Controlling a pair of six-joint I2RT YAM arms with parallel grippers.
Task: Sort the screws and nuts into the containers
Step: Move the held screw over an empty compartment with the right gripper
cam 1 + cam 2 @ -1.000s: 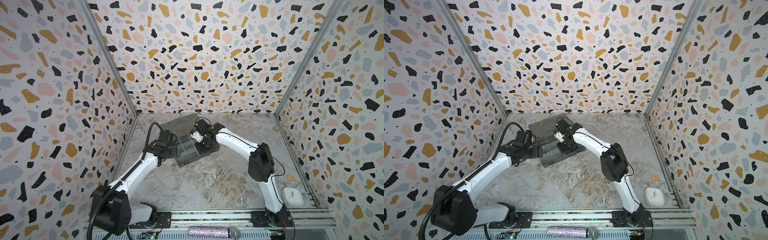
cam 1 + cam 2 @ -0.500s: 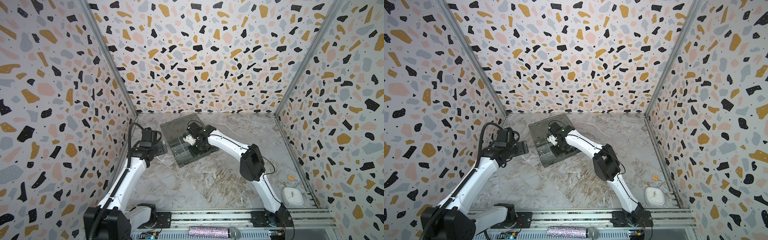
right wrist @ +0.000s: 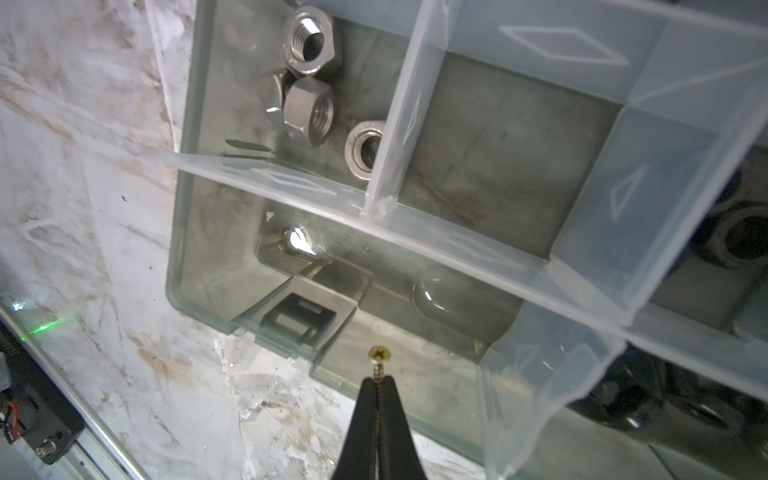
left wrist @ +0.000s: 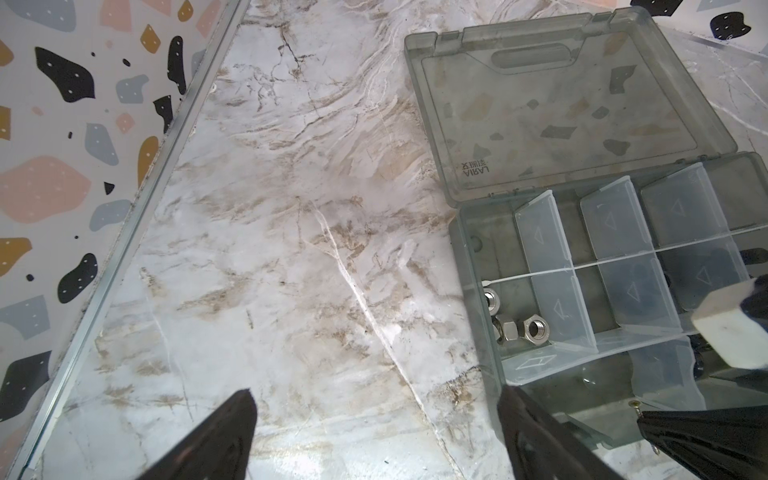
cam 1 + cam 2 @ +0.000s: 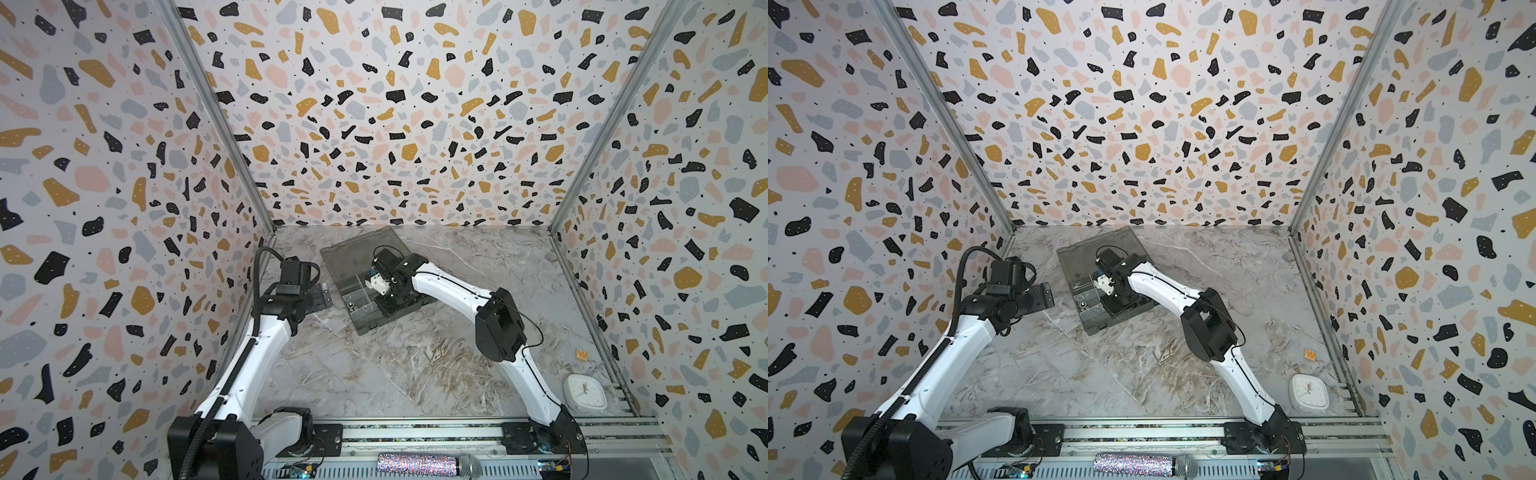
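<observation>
While pinched in the right hand (image 3: pixel 376 384), brass screw (image 3: pixel 379 358): shank in line with the grip, head outward, apparently over latch-side compartment (image 3: pixel 436 361); nuts (image 3: pixel 309 104) beyond divider (image 3: pixel 291 195); left hand (image 4: pixel 374 432) spread, farther off.

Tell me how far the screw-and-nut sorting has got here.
Done: several silver hex nuts lie together in one corner compartment of the smoky-grey translucent plastic organizer box. In hand: the right pincer is shut on a small brass-coloured screw by the box's latch edge, unreleased. The left pincer is open, empty. Remaining: dropping that screw; dark parts in another compartment are too blurred to judge.
</observation>
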